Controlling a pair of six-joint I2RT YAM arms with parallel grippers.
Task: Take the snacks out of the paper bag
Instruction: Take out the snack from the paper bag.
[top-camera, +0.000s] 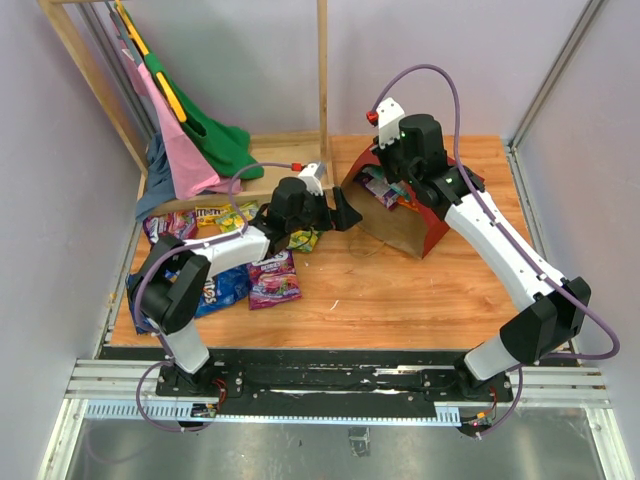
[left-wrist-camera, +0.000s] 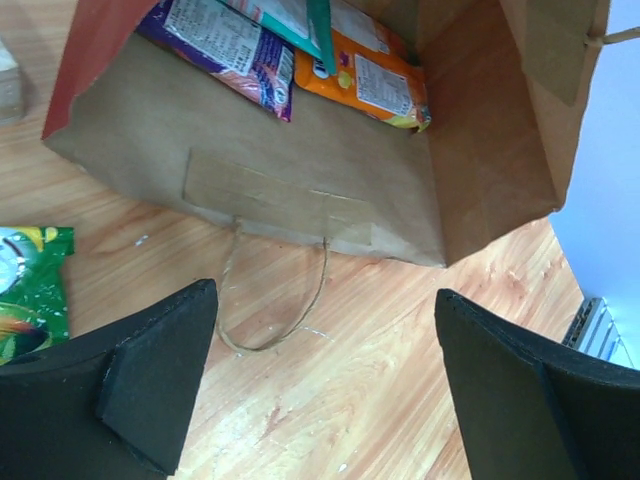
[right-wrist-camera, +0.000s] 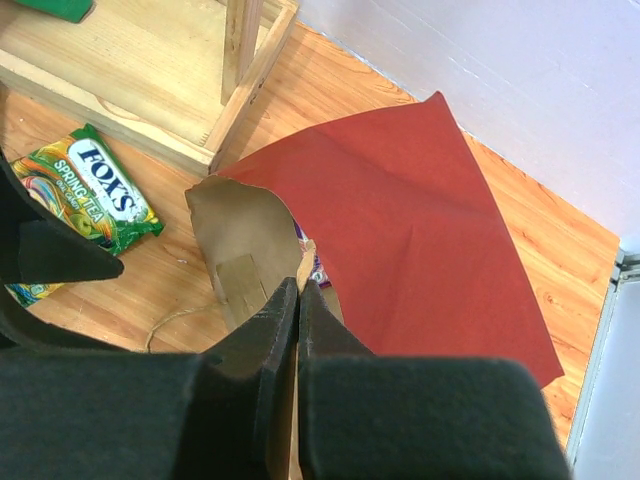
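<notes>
On the counter (top-camera: 400, 290), directly ahead of the left hand (left-wrist-camera: 320, 390): the paper bag (left-wrist-camera: 300, 150), lying on its side. Points its open mouth straight at that hand and its closed bottom away from it, long axis in line with the hand's reach. Dark red outside, brown kraft inside, with a taped kraft patch on the lower lip. String handle (left-wrist-camera: 275, 310) looped flat on the wood between that lip and the fingertips.

Left hand spread wide, holding nothing, not touching the bag.

Right hand (right-wrist-camera: 298, 300) pressed fully shut on the bag's upper lip. Kraft edge pinched between its fingers, red wall sloping away beyond them.

Deep inside the bag, well past the left hand's fingers: a purple packet (left-wrist-camera: 235, 50) and an orange packet (left-wrist-camera: 375, 85) side by side, with a teal packet (left-wrist-camera: 320, 35) edge-on across the gap between them. White panels of small print on the purple and orange ones, too fine to read.

Beside the left hand, near the bag's mouth: a green packet (right-wrist-camera: 85, 190) lying flat, lettered "FOXS SPRING TEA", just next to the base of a wooden frame (right-wrist-camera: 130, 80).

Farther back along the left arm, well behind the hand: a second purple pack (top-camera: 272, 280) and a blue chip bag (top-camera: 215, 290), partly under the arm, lettering mostly hidden.
</notes>
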